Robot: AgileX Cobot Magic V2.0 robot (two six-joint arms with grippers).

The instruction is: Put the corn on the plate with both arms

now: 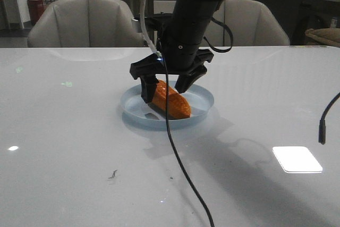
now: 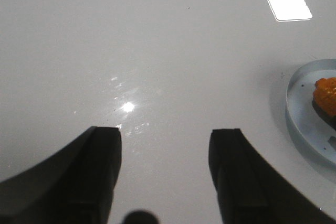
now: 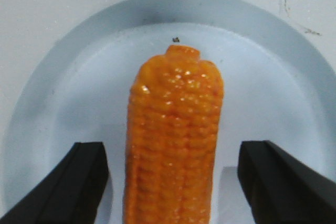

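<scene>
- My right gripper (image 3: 170, 182) is spread wide, its two black fingers (image 3: 65, 187) standing off to either side of the corn (image 3: 173, 150) with pale plate showing in the gaps, so neither pad touches the cob.
- In the front view the same right gripper (image 1: 166, 90) hangs over the plate (image 1: 202, 104), one fingertip low beside the cob's upper end, the other raised clear on the far side.
- The corn (image 1: 171, 99) lies on its side inside the plate, running diagonally, with one end toward the front rim.
- In my right wrist view the cob's squared-off end points away from my fingers, and the plate (image 3: 273, 77) rings it on all sides; a small dark speck sits on the plate just beyond that end.
- My left gripper (image 2: 165, 177) is also spread apart, holding nothing, with only bare white table (image 2: 157, 51) between its fingers (image 2: 100, 166).
- From my left wrist the plate (image 2: 304, 119) shows at the edge of the picture, well apart from those fingers, with a bit of corn (image 2: 326, 94) on it.
- A black cable (image 1: 178, 168) trails from my right arm down across the table (image 1: 64, 131) toward the camera.
- A bright rectangular reflection (image 1: 297, 159) lies on the tabletop off to my left.
- Two pale chairs (image 1: 87, 22) stand behind the table.
</scene>
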